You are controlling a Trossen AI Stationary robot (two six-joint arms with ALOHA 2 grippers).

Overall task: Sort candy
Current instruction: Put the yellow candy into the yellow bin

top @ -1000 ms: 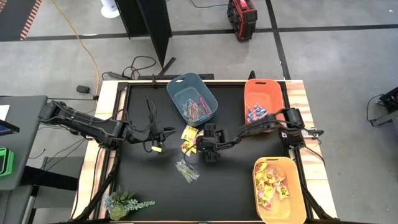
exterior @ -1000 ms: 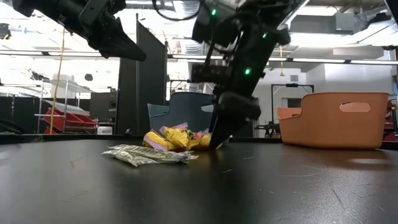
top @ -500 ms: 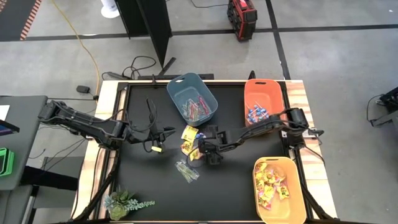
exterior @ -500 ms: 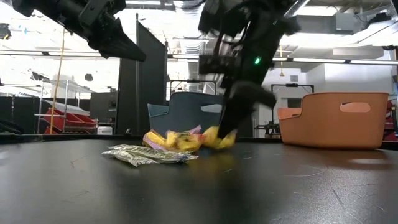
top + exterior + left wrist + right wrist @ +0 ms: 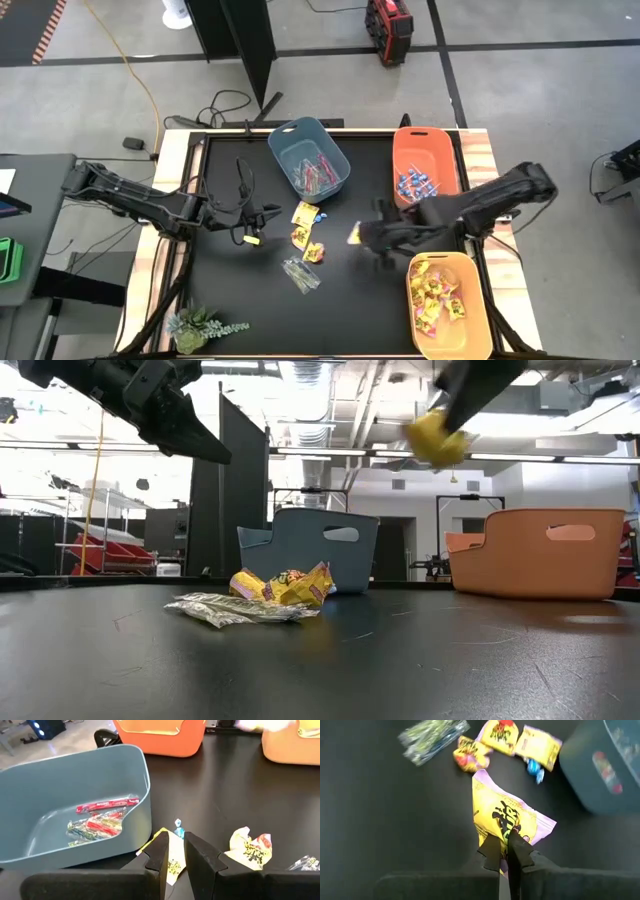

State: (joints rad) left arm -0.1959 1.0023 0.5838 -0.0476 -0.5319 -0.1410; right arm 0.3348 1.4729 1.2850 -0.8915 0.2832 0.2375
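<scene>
High, low and right wrist views show right gripper (image 5: 506, 851) pinching yellow packet (image 5: 507, 818)

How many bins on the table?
3: blue-grey bin at the far middle, orange bin far right, yellow bin near right. None looks hidden.

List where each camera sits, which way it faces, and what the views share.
High: overhead, straight down on both arms and the yellow bin.
Low: table height, level across to the blue-grey bin; right gripper aloft.
Left wrist: past the left gripper toward that bin.
Right wrist: down past the right gripper's shut jaws, holding the yellow packet.
Shared: the packet shows in the high, low and right wrist views.
</scene>
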